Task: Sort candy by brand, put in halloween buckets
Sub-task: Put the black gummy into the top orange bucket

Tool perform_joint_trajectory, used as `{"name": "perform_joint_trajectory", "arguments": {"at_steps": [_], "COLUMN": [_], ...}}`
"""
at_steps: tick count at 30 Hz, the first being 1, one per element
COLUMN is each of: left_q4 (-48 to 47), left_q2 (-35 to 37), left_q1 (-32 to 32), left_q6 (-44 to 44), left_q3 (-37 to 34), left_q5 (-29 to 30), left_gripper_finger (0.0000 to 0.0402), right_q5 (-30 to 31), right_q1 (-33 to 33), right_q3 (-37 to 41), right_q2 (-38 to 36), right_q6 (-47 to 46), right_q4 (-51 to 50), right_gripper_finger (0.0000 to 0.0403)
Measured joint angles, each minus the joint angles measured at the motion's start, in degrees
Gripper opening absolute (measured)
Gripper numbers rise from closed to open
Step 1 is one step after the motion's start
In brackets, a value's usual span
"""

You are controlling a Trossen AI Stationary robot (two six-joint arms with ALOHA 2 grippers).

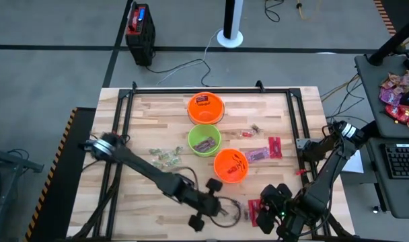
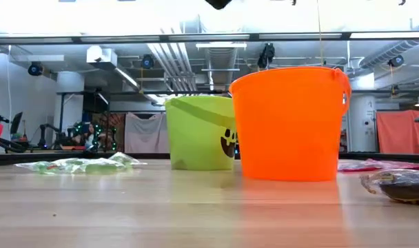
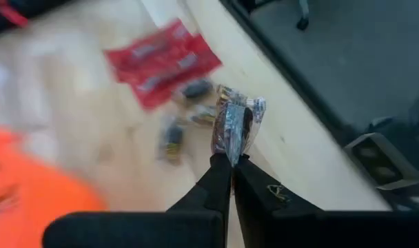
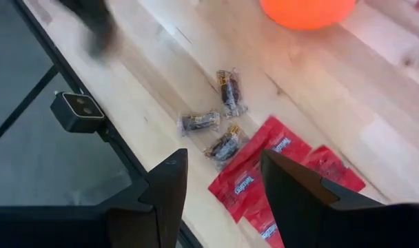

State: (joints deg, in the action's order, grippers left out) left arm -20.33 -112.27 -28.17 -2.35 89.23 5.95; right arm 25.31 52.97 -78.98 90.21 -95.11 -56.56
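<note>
My left gripper [image 3: 231,160] is near the table's near edge [image 1: 218,210], shut on a small dark brown candy in a clear wrapper [image 3: 234,124]. My right gripper [image 4: 223,157] hangs open just to its right [image 1: 266,207], above three dark pieces [image 4: 216,120] and flat red packets [image 4: 264,176] lying on the wood. Two orange buckets [image 1: 206,107] [image 1: 230,166] and a green one [image 1: 204,140] stand in a row mid-table, each with candy inside. Pale green sweets [image 1: 164,158], pink-purple packets [image 1: 257,154] and more red packets [image 1: 275,146] lie flat around them. My left gripper pinches the dark candy by one end of its crinkled clear wrapper [image 3: 230,148] between the two fingertips [image 3: 220,169]. The rest of the piece stands out past the tips. It looks lifted clear of the table, with other dark pieces [image 3: 174,134] lying below.
The table's near edge and black frame rail [image 4: 78,110] run close under both grippers. The nearest orange bucket [image 3: 30,189] stands just beyond the left gripper. In the low view the green bucket [image 2: 199,134] and orange bucket [image 2: 289,124] fill the middle. Bare wood lies at the table's near left.
</note>
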Motion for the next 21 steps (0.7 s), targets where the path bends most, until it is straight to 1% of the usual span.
{"name": "perform_joint_trajectory", "arguments": {"at_steps": [3,5,7,10,11,12,14,16,17,19,21], "left_q4": [-9.23,-17.3,-24.73,-32.75,-34.04,-34.8,-34.53,-33.2,-32.72,-31.64,-31.23], "left_q2": [8.91,14.57,19.81,26.2,27.67,28.85,29.98,29.86,29.27,27.33,24.36], "left_q1": [0.84,2.26,4.98,12.95,16.38,20.15,27.84,35.46,39.15,46.12,51.88], "left_q6": [2.74,4.59,4.87,2.94,1.51,-0.28,-4.39,-9.08,-11.4,-15.13,-18.25], "left_q3": [0.08,0.11,0.08,-0.14,-0.31,-0.63,-1.55,-2.17,-2.37,-2.38,-2.38], "left_q5": [1.85,5.05,8.4,10.79,10.93,10.87,8.75,3.97,1.03,-4.59,-8.9], "left_gripper_finger": [0.0,0.0,0.0,0.0,0.0,0.0,0.0,0.0,0.0,0.0,0.0], "right_q5": [2.12,2.51,2.83,1.62,-0.44,-3.82,-12.86,-21.34,-24.35,-26.92,-27.27], "right_q1": [-0.11,-0.33,-0.57,-1.69,-2.32,-3.2,-5.06,-6.41,-6.76,-6.88,-6.84], "right_q3": [0.0,0.02,0.02,-0.1,-0.23,-0.27,-0.23,0.0,0.19,0.6,1.28], "right_q2": [-0.04,-0.2,-0.54,-0.83,-0.83,-0.85,-0.85,-0.56,-0.28,0.18,0.28], "right_q6": [0.2,-0.41,-1.02,-2.8,-3.88,-5.81,-10.77,-14.47,-15.29,-16.46,-18.57], "right_q4": [0.09,0.01,0.17,0.2,0.15,0.04,-0.7,-0.62,-0.66,-0.53,-0.6], "right_gripper_finger": [0.0176,0.0176,0.0176,0.0176,0.0176,0.0176,0.0176,0.0176,0.0176,0.0176,0.0176]}}
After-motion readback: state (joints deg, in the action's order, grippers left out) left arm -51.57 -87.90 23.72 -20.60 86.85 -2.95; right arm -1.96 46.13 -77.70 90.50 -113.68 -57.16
